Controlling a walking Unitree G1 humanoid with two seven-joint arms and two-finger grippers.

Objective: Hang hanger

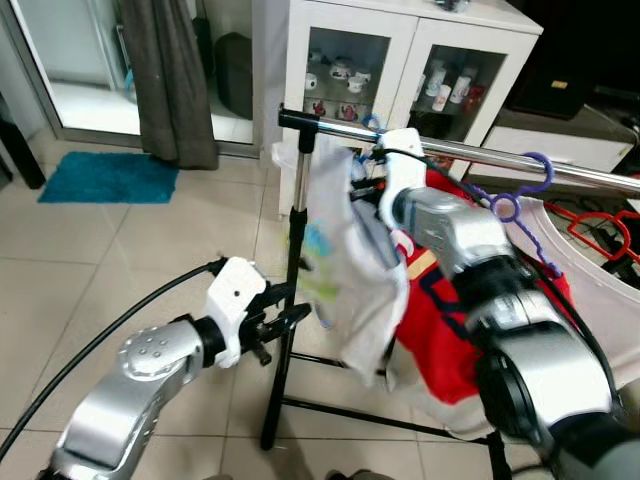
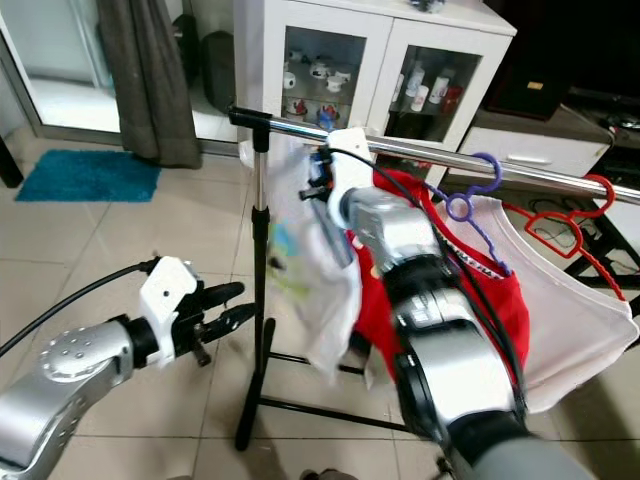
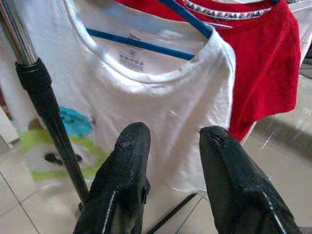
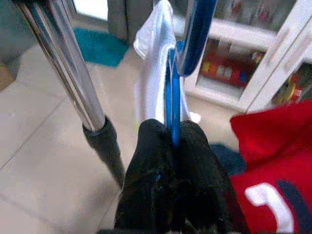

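The right gripper point(image 4: 171, 141) is clamped on the blue hanger point(image 4: 171, 97) carrying a white shirt point(image 1: 350, 270), just beside the steel rail point(image 1: 560, 168), hook level with it – a red shirt point(image 2: 420, 290) hangs just behind. The left gripper point(image 3: 170, 161) hovers lower, fingers apart, near the rack's upright pole point(image 1: 292, 290), facing the white shirt

Blue hanger point(image 4: 171, 97) pinched between black fingers of right gripper point(image 4: 171, 141). White T-shirt point(image 3: 161, 102) ahead of left gripper point(image 3: 170, 141): green and turquoise print, blue hanger inside collar. Red shirt point(image 3: 265, 63) beyond it, white collar band, dark lettering. Chrome rail point(image 1: 520, 160) beside right gripper. Purple hanger point(image 2: 470, 205), red hanger point(image 2: 570, 215) farther along. Teal mat point(image 1: 105, 177) on beige tiles.
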